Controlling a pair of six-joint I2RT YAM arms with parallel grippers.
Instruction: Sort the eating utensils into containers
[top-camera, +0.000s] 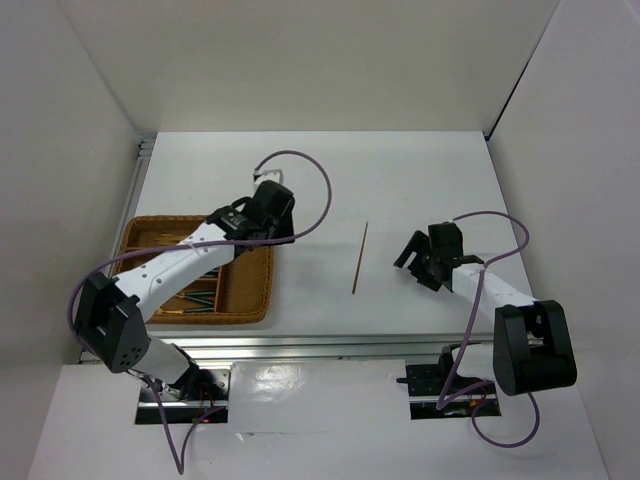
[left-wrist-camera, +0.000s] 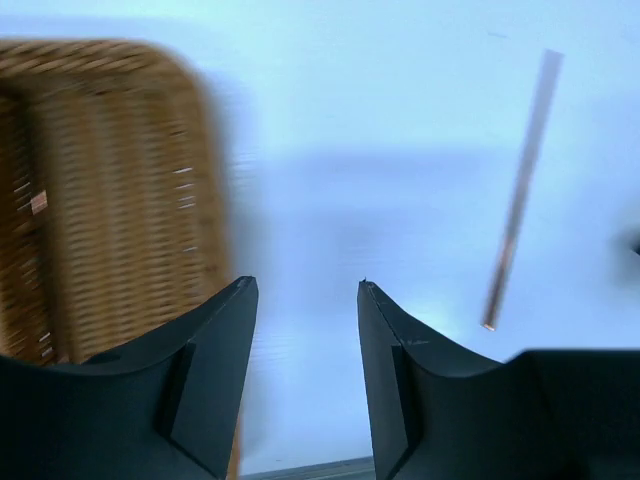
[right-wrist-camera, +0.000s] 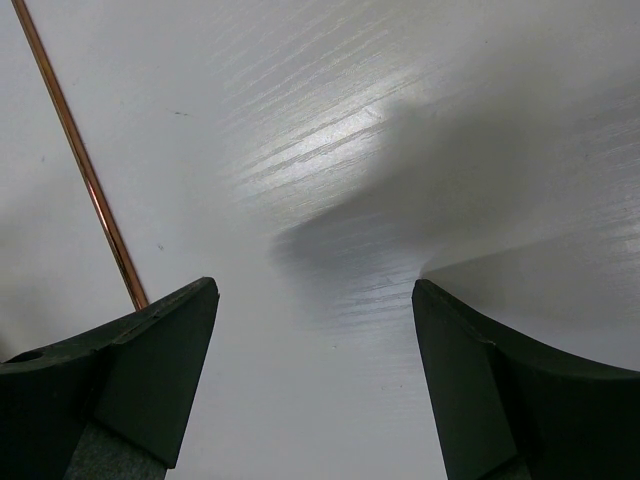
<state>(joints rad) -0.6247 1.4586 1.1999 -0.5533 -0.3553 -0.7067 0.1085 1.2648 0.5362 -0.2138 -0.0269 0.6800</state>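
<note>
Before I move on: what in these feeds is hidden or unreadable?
Top view: the left arm covers much of the wicker tray; the utensils in it are too small to count.
Left wrist view: tray blurred, cut off by the left edge.
Right wrist view: brown stick runs off the top edge, lower end behind the left pincer.

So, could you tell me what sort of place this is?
Probably a robotics lab test cell: plain white wall panels box in a white table, with a white-and-black left robot arm and right robot arm bolted at its near edge.
</note>
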